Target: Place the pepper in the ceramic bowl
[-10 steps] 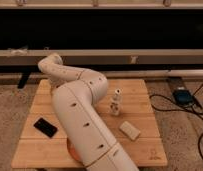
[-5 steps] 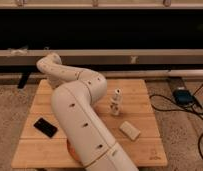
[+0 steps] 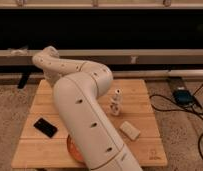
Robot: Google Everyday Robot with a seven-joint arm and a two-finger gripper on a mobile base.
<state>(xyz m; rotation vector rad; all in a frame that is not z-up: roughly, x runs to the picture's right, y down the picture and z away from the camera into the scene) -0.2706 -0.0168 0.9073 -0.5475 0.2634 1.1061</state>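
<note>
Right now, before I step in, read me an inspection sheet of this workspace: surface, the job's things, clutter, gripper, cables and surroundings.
Surface: wooden table, partly covered by the robot arm.
Job's things: ceramic bowl, only an orange sliver showing under the arm near the front edge; pepper, nothing seen, possibly hidden by the arm.
Clutter: flat black object at front left; small white bottle upright, right of the arm; pale block lying in front of the bottle.
Gripper: not in view; the arm folds over the table's middle and its end is hidden.
Cables: dark cables and a small box on the floor to the right.
Surroundings: speckled floor, dark wall with a pale rail.
</note>
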